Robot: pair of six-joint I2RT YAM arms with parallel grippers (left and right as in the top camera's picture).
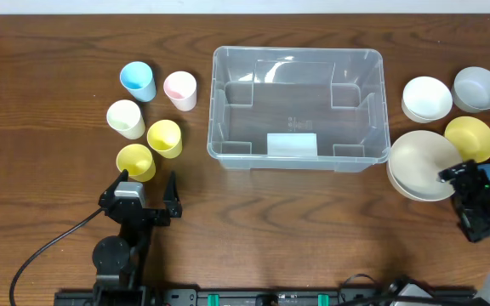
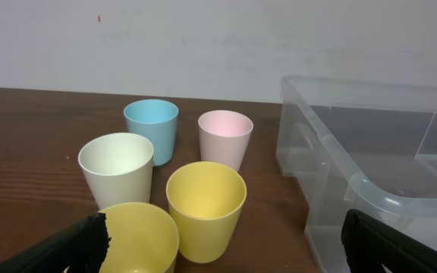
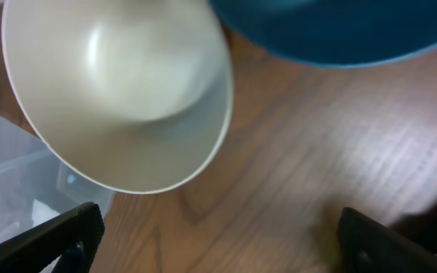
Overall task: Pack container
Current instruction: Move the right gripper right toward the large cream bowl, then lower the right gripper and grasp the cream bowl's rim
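Observation:
The clear container (image 1: pixel 296 102) stands empty at the table's middle back, a white label on its base; its near corner shows in the left wrist view (image 2: pixel 370 152). My left gripper (image 1: pixel 148 180) is open just in front of the cups, with the nearest yellow cup (image 2: pixel 139 239) partly between its fingers in the left wrist view (image 2: pixel 222 243). My right gripper (image 1: pixel 466 183) is open at the near edge of a large beige bowl (image 1: pixel 422 164). In the right wrist view the jaws (image 3: pixel 218 235) stand wide over bare wood below that bowl (image 3: pixel 120 91).
Left of the container stand several cups: blue (image 1: pixel 138 81), pink (image 1: pixel 180 89), cream (image 1: pixel 126 118), two yellow (image 1: pixel 164 137). To its right sit a white bowl (image 1: pixel 426 98), a grey bowl (image 1: pixel 477 88), a yellow bowl (image 1: pixel 470 138) and a blue bowl (image 3: pixel 340 30).

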